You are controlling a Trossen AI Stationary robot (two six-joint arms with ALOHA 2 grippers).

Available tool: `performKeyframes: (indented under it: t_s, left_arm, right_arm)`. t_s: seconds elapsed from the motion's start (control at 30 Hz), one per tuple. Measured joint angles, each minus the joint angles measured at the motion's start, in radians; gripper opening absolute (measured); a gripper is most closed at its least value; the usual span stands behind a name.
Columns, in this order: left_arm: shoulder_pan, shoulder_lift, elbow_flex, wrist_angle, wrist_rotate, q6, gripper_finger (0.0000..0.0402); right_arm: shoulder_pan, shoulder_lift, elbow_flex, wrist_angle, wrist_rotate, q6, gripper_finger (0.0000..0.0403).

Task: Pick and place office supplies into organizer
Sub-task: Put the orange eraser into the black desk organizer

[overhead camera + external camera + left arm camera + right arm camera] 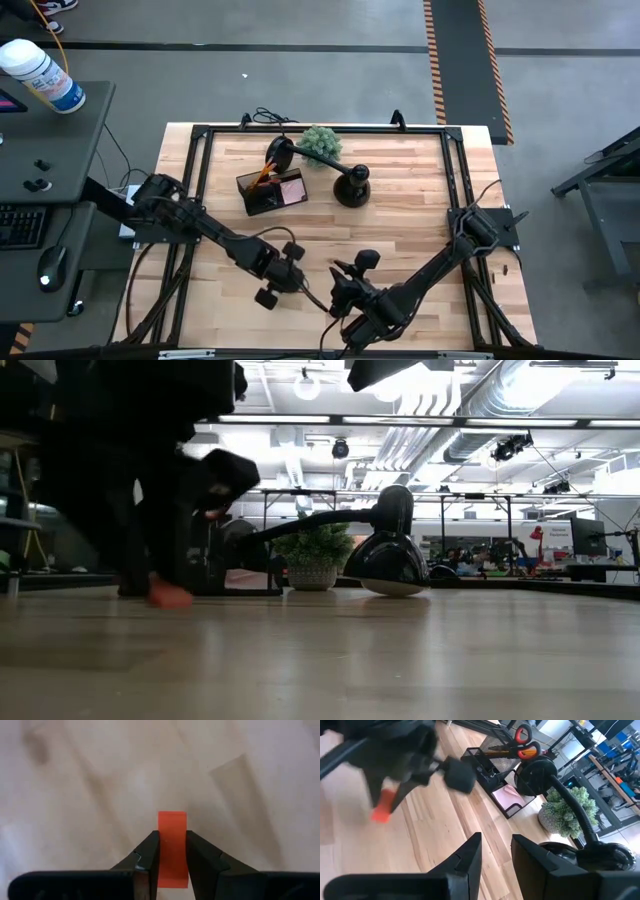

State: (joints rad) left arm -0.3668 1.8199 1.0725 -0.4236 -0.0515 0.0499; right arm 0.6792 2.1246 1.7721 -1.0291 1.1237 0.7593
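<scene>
My left gripper is shut on a small red-orange clip low over the wooden table, near its front middle. The same clip shows in the low view and the right wrist view. The dark organizer stands at the far left of the table. It holds orange-handled scissors upright and a pink sticky-note pad. My right gripper hovers open just to the right of the left one, with nothing between its fingers. My left gripper pinches the clip's two flat sides between its two fingers. The fingers come steeply from above, pointing down. The clip's free end juts out past the fingertips. Whether that end touches the table I cannot tell.
A black lamp stands behind the organizer: its round base sits at the organizer's far side, its head down near the middle. A green fuzzy plant sits at the far edge. Bare wood lies between the grippers and the organizer.
</scene>
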Motion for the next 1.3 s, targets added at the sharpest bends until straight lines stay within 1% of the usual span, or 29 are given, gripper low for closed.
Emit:
performKeyframes:
  t_s: [0.17,0.3,0.43,0.73,0.8,1.0,1.23,1.3]
  left_arm:
    - [0.003,-0.071,0.001,-0.104,-0.11,-0.014,0.0067]
    - [0.032,-0.135,0.001,-0.208,-0.191,-0.045,0.0067]
    - [0.083,-0.202,-0.005,-0.279,-0.266,-0.084,0.0067]
    - [0.244,-0.362,-0.057,-0.364,-0.372,-0.22,0.0067]
    - [0.28,-0.392,-0.084,-0.357,-0.388,-0.25,0.0067]
    - [0.369,-0.473,-0.19,-0.367,-0.385,-0.304,0.0067]
    - [0.375,-0.514,-0.275,-0.365,-0.397,-0.322,0.0067]
    - [0.373,-0.515,-0.287,-0.361,-0.419,-0.325,0.0067]
  right_arm:
    - [0.005,0.0,0.0,-0.003,0.011,0.001,0.0096]
    - [0.005,0.0,0.0,0.0,0.011,0.003,0.0096]
    - [0.007,0.0,0.0,0.005,0.014,0.004,0.0096]
    - [0.007,0.0,0.0,0.01,0.021,0.003,0.0096]
    - [0.007,0.0,0.0,0.012,0.022,0.002,0.0096]
    - [0.007,0.0,0.0,0.013,0.024,0.001,0.0096]
    - [0.007,0.0,0.0,0.013,0.026,0.0,0.0096]
    - [0.007,0.0,0.0,0.013,0.026,0.0,0.0096]
